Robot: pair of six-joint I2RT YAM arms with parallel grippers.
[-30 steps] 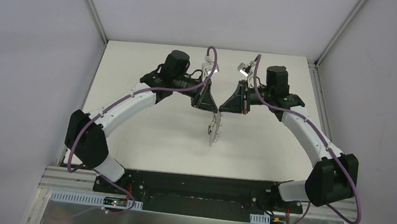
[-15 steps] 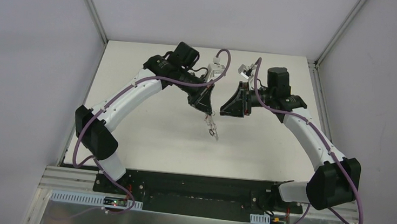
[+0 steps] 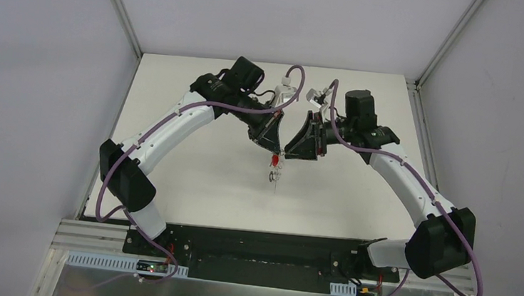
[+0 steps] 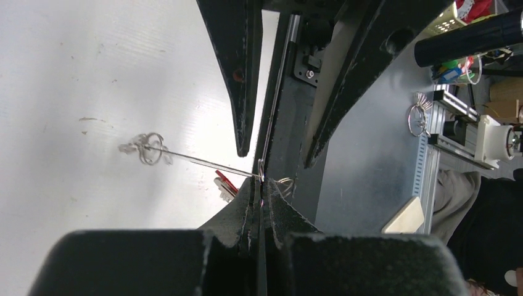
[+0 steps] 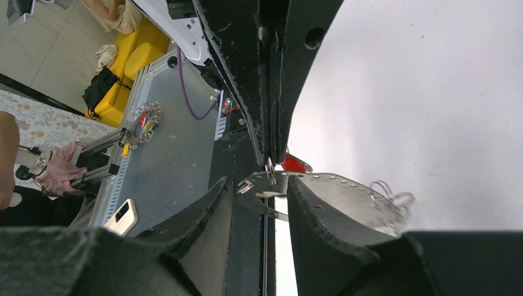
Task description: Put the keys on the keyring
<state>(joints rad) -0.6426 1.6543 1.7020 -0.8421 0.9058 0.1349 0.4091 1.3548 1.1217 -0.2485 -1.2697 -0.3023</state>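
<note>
The 2 arms arch in from the left and right edges of the white worktop [image 3: 193, 170] and meet nose to nose over its middle.

The left gripper [image 3: 270, 147] has its 2 black fingers pressed together on the keyring [image 3: 275, 179], a large thin grey oval metal band. In the left wrist view the band runs edge-on as a fine line [image 4: 203, 162] out of the pinched fingertips [image 4: 259, 182]. It ends in a cluster of small silver wire loops [image 4: 147, 148] seen against the worktop. From above, the keyring hangs from those fingertips and points toward the near edge.

The right gripper [image 3: 289, 152] stands parted, at a middling width. In its own wrist view the 2 fingers [image 5: 203, 216] flank the end of the band [image 5: 336, 185] that the left gripper holds. The band shows flat there, with a row of small holes along it and the wire loops [image 5: 390, 198] at its far end. I cannot tell whether either right finger touches the metal. The left wrist view agrees: the right fingers [image 4: 242, 80] come in from above, 1 on each side of the left fingertips, with a clear gap between them.

The red-headed key [image 3: 273, 162] is a tiny metal key with a bright red plastic head. It sits just beside the clamped end of the keyring, close under the left fingertips [image 4: 226, 184], and shows behind the band from the right wrist [image 5: 295, 164]. Whether it is threaded on a loop I cannot tell.
</note>
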